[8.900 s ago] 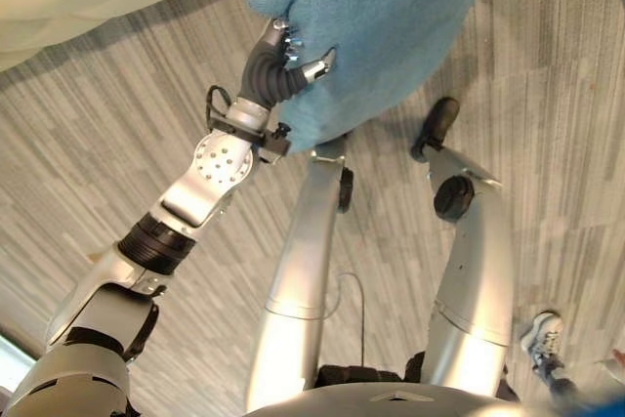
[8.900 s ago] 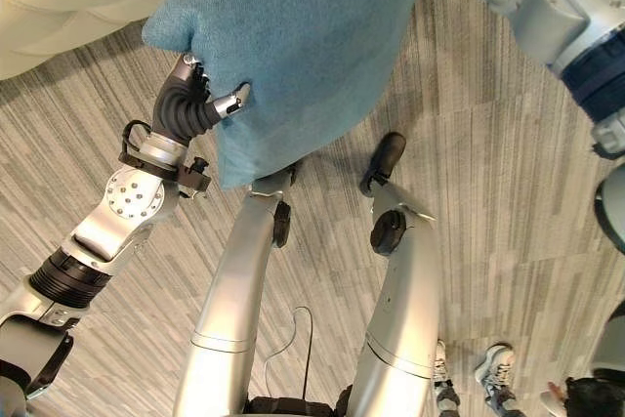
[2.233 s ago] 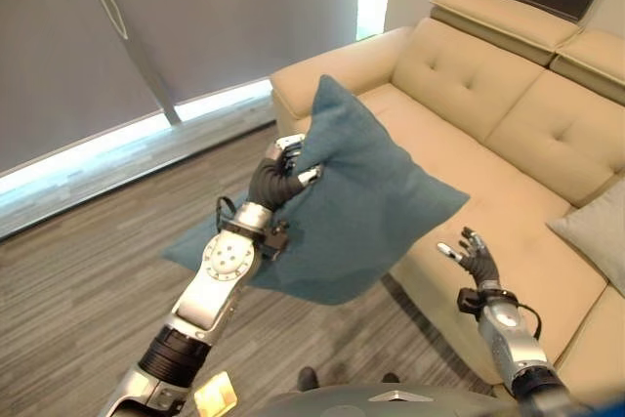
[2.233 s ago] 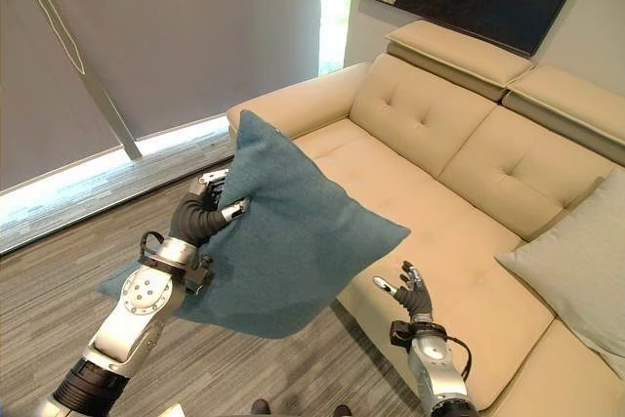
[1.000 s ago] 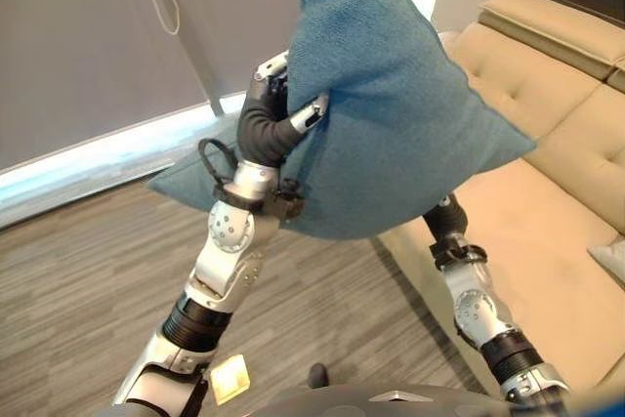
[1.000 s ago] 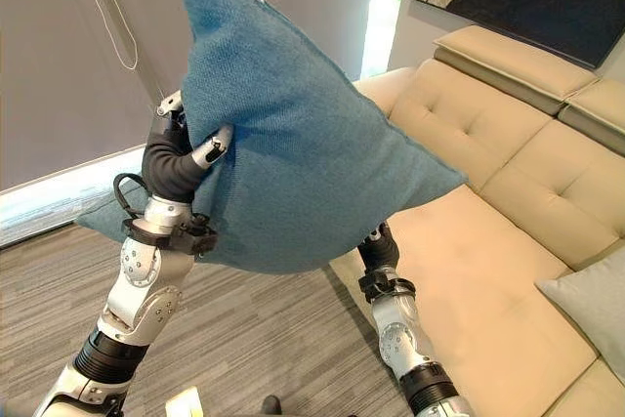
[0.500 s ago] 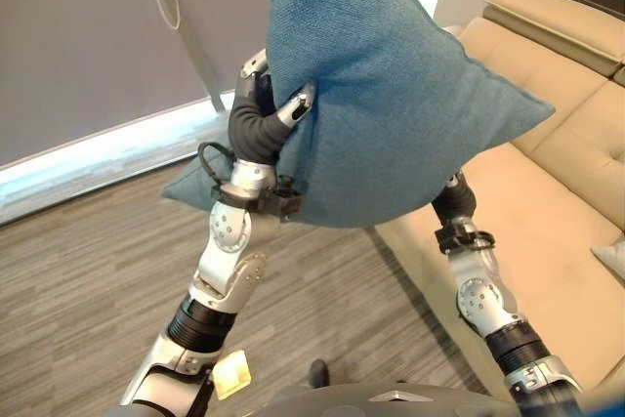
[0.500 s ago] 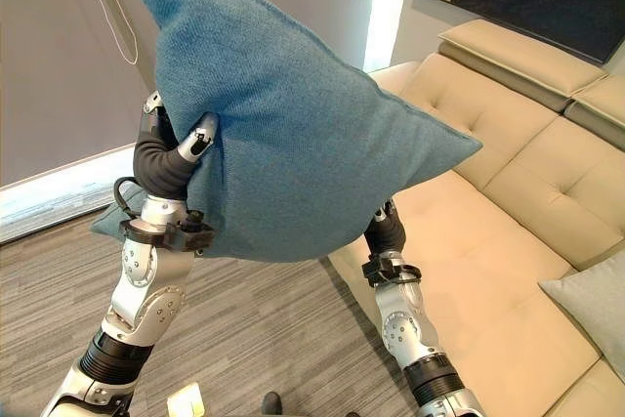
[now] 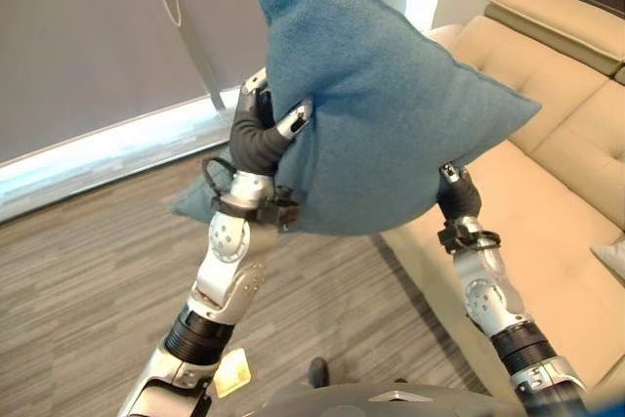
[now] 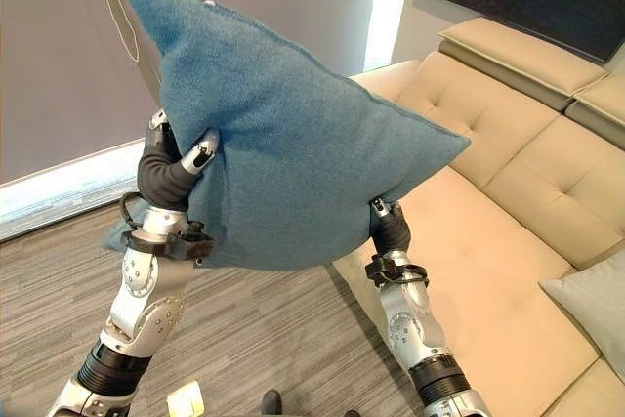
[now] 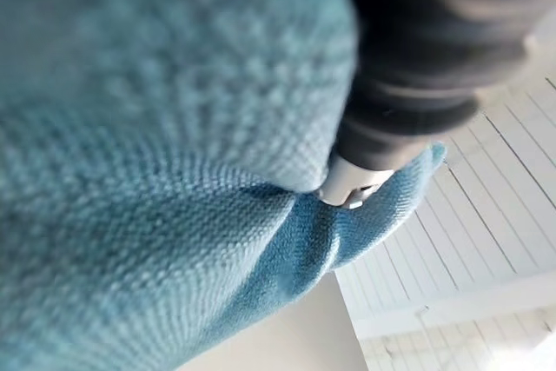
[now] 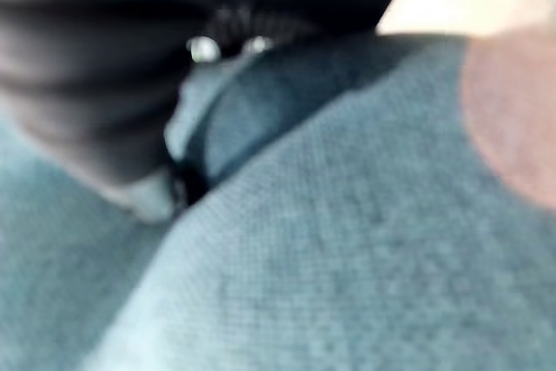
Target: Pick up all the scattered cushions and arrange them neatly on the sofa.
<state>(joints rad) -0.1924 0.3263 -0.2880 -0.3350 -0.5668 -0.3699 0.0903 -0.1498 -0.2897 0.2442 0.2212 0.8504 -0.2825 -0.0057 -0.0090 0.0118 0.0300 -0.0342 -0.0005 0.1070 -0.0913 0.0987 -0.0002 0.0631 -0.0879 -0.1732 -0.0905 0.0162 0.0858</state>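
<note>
Both eye views look down from the robot's head, set slightly apart, sharing the raised teal cushion (image 9: pixel 381 114) at upper centre, the beige sofa (image 10: pixel 508 173) along the right and the grey floor (image 9: pixel 88 280) at lower left; the right eye shows more sofa. Each wrist view sits pressed against the cushion's weave; the left one faces a white ceiling (image 11: pixel 486 249) at lower right.

A grey cushion (image 10: pixel 591 312) rests on the beige sofa (image 10: pixel 508 192), which stands on grey wood-look floor (image 9: pixel 88 280).
</note>
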